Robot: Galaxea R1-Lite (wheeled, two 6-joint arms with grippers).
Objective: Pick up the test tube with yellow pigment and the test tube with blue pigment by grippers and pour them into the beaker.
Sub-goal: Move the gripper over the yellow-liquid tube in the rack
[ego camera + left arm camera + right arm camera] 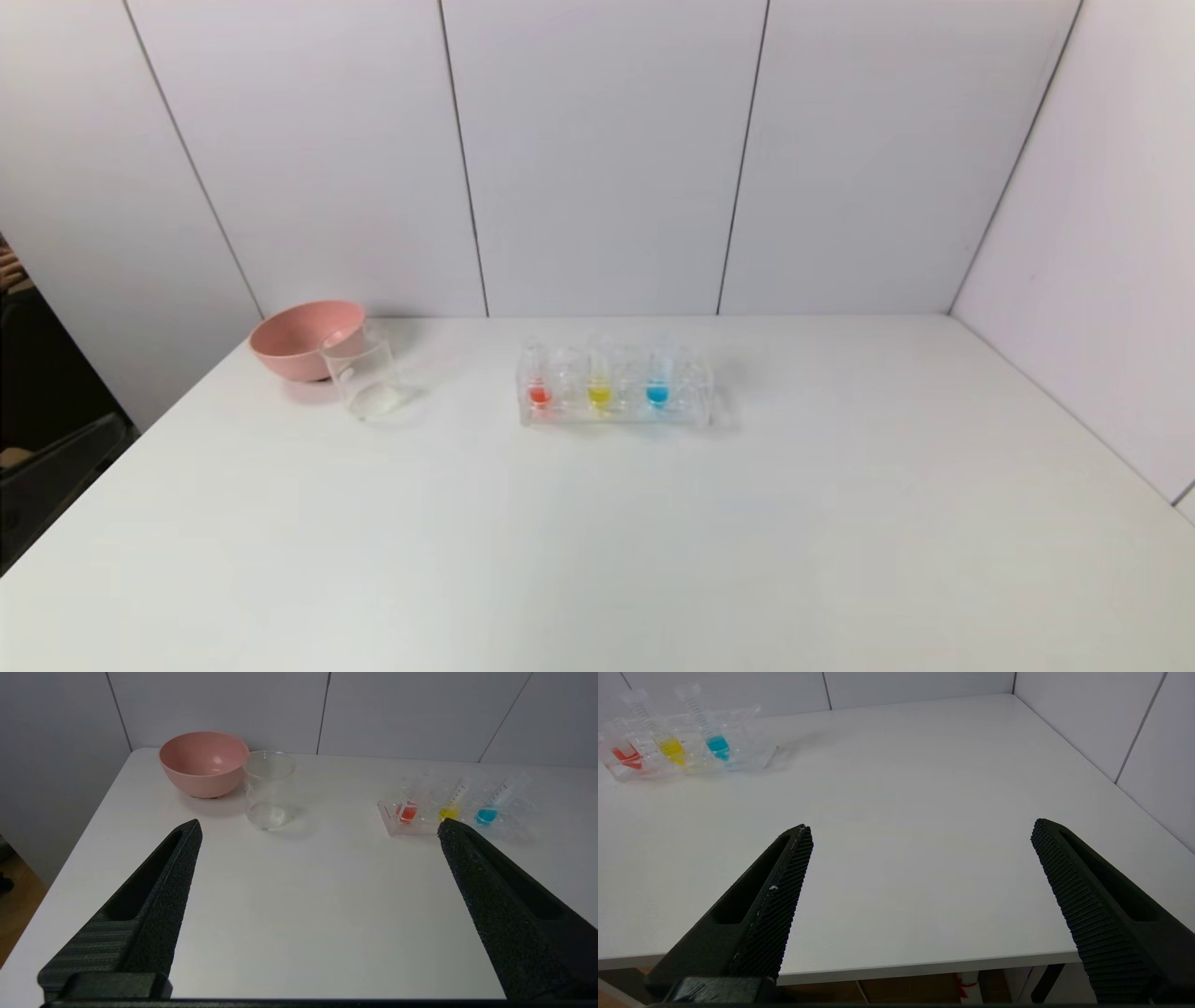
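Note:
The test tube with yellow pigment (599, 387) and the test tube with blue pigment (657, 385) stand upright in a clear rack (695, 397) at the table's middle, beside a red-bottomed tube (539, 387). The clear beaker (362, 373) stands to the rack's left. Neither gripper shows in the head view. In its own wrist view, my left gripper (317, 828) hangs open over the near table, well short of the beaker (269, 791) and the yellow tube (451, 808). My right gripper (920, 830) is open too, held by the table's front edge, far from the blue tube (717, 742).
A pink bowl (303, 338) sits just behind the beaker at the back left. White wall panels close the back and the right side. The table's left edge (112, 467) drops to a dark area.

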